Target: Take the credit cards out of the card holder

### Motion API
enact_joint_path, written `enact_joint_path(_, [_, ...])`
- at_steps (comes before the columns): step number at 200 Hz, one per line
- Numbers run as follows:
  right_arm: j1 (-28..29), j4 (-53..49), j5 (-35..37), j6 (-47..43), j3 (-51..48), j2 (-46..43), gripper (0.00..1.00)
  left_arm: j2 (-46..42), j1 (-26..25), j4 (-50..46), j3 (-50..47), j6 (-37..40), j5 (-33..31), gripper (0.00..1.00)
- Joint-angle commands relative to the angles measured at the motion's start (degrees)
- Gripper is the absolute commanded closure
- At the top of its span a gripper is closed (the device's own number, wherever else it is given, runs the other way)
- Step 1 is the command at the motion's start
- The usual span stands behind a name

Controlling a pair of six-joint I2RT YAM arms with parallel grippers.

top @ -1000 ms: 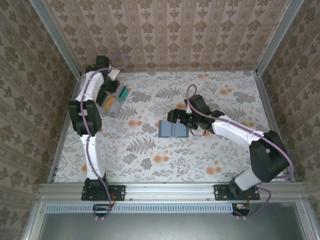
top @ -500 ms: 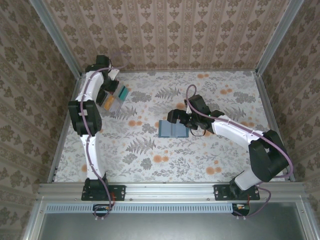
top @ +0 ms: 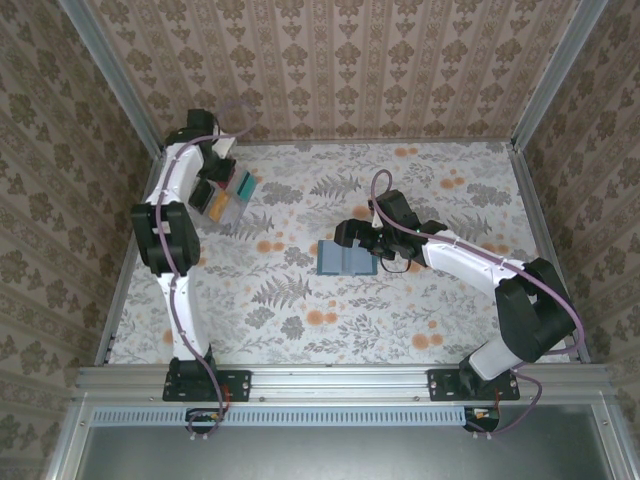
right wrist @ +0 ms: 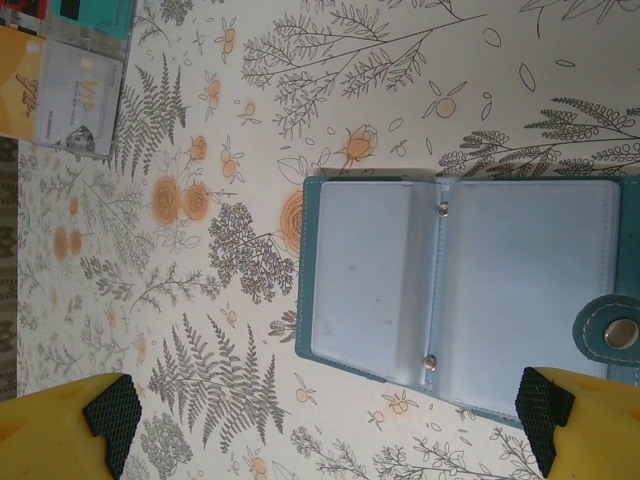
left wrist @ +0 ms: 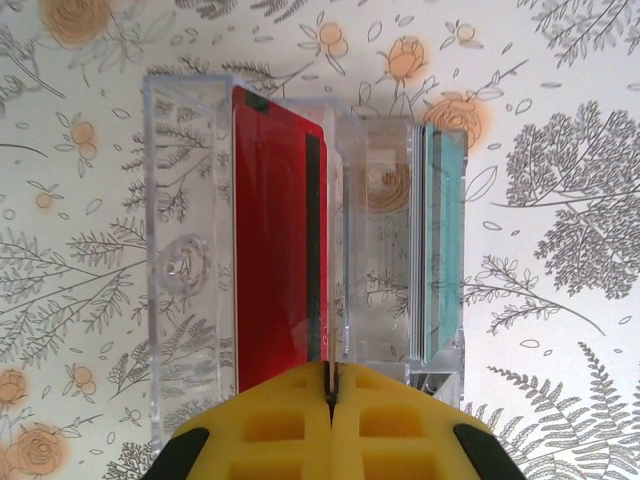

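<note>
The card holder [right wrist: 460,280] lies open on the floral table, its grey-blue pockets bare, and shows again as the card holder [top: 345,258] mid-table. My right gripper [right wrist: 328,415] hangs open above it, holding nothing; it is the right gripper [top: 352,237] seen from above. At the far left, credit cards stand in a clear tray [left wrist: 185,270]: a red card [left wrist: 270,250] with a black stripe and a teal card [left wrist: 447,240]. My left gripper [left wrist: 330,368] is shut, and the red card's thin upper edge runs into its jaws.
The clear tray [top: 228,200] sits close to the left wall rail. An orange card [right wrist: 20,85] and a pale grey card [right wrist: 80,100] lie in it too. The card holder's snap tab [right wrist: 610,330] sticks out on the right side. Open tabletop surrounds the card holder.
The left jaws have closed the last small gap, and the left wrist has risen slightly. The right arm and the card holder have not moved.
</note>
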Motion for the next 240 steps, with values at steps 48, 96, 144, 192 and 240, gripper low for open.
enact_joint_path(48, [0.4,-0.3,0.8,0.6,1.1,0.4,0.00,1.0,0.7,-2.1,1.1,-1.8,-2.1,0.96])
enact_joint_path(96, [0.4,-0.4,0.9,0.7,1.1,0.4,0.00,3.9,0.9,-5.2,4.6,-1.7,-2.2,0.91])
enact_joint_path(144, [0.4,0.0,0.6,1.0,1.0,0.6,0.00,2.9,0.9,-5.6,6.7,-1.6,-0.8,0.75])
enact_joint_path(192, [0.9,-0.1,1.2,0.6,1.2,0.4,0.01,-3.3,1.0,-4.8,6.2,-6.3,2.3,0.62])
enact_joint_path(240, [6.3,-10.6,9.6,-4.0,8.9,4.9,0.03,-19.1,0.5,6.7,-10.1,-19.2,11.3,0.40])
